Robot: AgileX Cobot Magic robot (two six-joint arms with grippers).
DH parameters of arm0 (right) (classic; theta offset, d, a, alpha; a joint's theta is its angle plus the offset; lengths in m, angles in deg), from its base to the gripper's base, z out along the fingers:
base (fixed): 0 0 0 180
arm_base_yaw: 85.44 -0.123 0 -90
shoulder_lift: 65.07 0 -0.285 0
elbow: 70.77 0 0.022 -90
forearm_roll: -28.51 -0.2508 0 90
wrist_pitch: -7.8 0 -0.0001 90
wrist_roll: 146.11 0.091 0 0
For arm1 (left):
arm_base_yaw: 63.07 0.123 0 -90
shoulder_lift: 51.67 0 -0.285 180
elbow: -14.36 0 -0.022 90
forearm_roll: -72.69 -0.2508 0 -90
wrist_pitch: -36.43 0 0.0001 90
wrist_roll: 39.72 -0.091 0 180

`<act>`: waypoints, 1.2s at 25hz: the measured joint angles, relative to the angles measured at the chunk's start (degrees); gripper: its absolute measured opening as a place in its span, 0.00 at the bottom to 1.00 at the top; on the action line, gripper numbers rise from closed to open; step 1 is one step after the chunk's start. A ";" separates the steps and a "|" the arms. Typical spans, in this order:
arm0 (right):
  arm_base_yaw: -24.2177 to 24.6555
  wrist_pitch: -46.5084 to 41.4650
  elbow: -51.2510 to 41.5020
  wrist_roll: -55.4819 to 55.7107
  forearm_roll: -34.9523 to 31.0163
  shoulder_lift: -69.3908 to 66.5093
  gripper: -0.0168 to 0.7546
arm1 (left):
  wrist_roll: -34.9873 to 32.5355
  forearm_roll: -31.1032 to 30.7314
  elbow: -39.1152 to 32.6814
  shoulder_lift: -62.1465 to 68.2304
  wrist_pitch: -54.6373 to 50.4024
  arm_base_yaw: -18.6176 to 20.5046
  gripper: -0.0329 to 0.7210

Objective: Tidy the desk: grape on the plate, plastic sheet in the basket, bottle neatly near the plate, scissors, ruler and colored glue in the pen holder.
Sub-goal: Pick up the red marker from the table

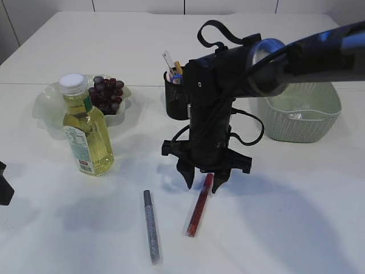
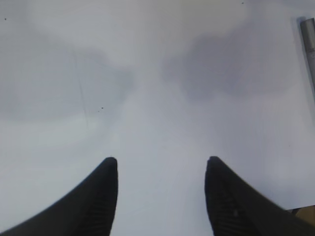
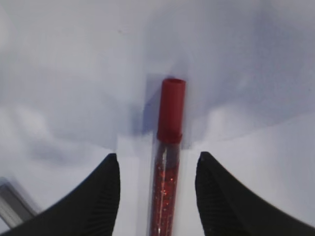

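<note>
A red glitter glue tube [image 1: 199,206] lies on the white table, its red cap [image 3: 171,108] pointing away in the right wrist view. My right gripper [image 1: 202,184] hangs over the tube's cap end, open, a finger on each side of the tube [image 3: 165,191] and not touching it. A silver glue tube [image 1: 151,226] lies to its left. The black pen holder [image 1: 174,97] holds a ruler [image 1: 168,59] and blue-handled scissors [image 1: 178,76]. The bottle [image 1: 86,130] of yellow liquid stands before the plate [image 1: 47,104], which carries the grape bunch [image 1: 107,94]. My left gripper [image 2: 161,164] is open above bare table.
The green basket [image 1: 319,123] stands at the right, something clear and faint inside it. The silver glue [image 2: 309,44] shows at the left wrist view's top right edge. My left arm [image 1: 4,185] sits at the table's far left edge.
</note>
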 joint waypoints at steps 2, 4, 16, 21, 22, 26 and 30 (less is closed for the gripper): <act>0.00 0.09 0.00 0.49 -0.11 -0.74 0.54 | 0.00 0.00 0.00 0.00 0.00 0.00 0.59; 0.00 0.22 0.00 0.74 -0.21 -1.34 0.54 | 0.00 0.11 0.00 0.00 0.00 0.00 0.59; 0.00 0.66 0.00 4.37 0.37 -2.36 0.53 | 0.00 0.46 0.00 0.00 0.26 0.00 0.59; 0.00 1.43 0.00 4.60 0.60 -2.36 0.53 | 0.00 0.97 0.00 0.00 0.49 0.00 0.59; 0.00 1.56 0.00 4.60 0.60 -2.36 0.53 | 0.00 0.99 0.00 0.00 0.49 0.00 0.59; 0.00 1.68 0.00 4.62 0.64 -2.39 0.53 | 0.00 1.22 0.00 0.00 0.53 0.00 0.59; 0.00 1.68 0.00 4.72 0.64 -2.60 0.53 | 0.00 1.22 0.00 0.00 0.62 0.00 0.59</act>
